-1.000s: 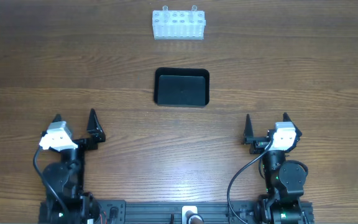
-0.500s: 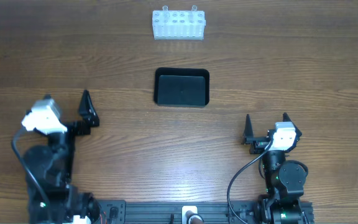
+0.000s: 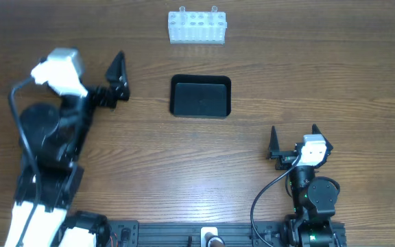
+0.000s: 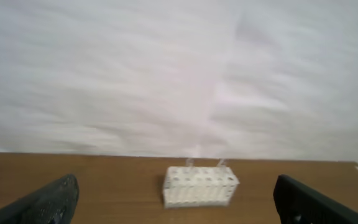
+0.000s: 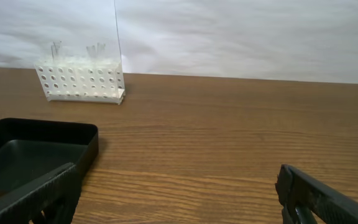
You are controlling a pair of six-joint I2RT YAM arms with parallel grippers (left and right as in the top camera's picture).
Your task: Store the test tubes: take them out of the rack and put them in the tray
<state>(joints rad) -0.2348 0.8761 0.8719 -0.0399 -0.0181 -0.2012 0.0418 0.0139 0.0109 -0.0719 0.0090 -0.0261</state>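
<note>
Tubes [image 3: 182,11] show only faintly, two upright in the rack [image 3: 197,27] beyond the tray [image 3: 201,97]. My left claw [image 3: 119,77], spread wide, has reached forward to the tray's left; right claw [image 3: 294,130] unmoved, wide too.

So the white rack [image 4: 200,186] is seen mid-frame on the wooden table [image 4: 117,180], two clear test tubes [image 4: 190,165] poking out, flanked by the left gripper [image 4: 176,183] with fingers spread wide, pale wall [image 4: 166,74] behind.
</note>
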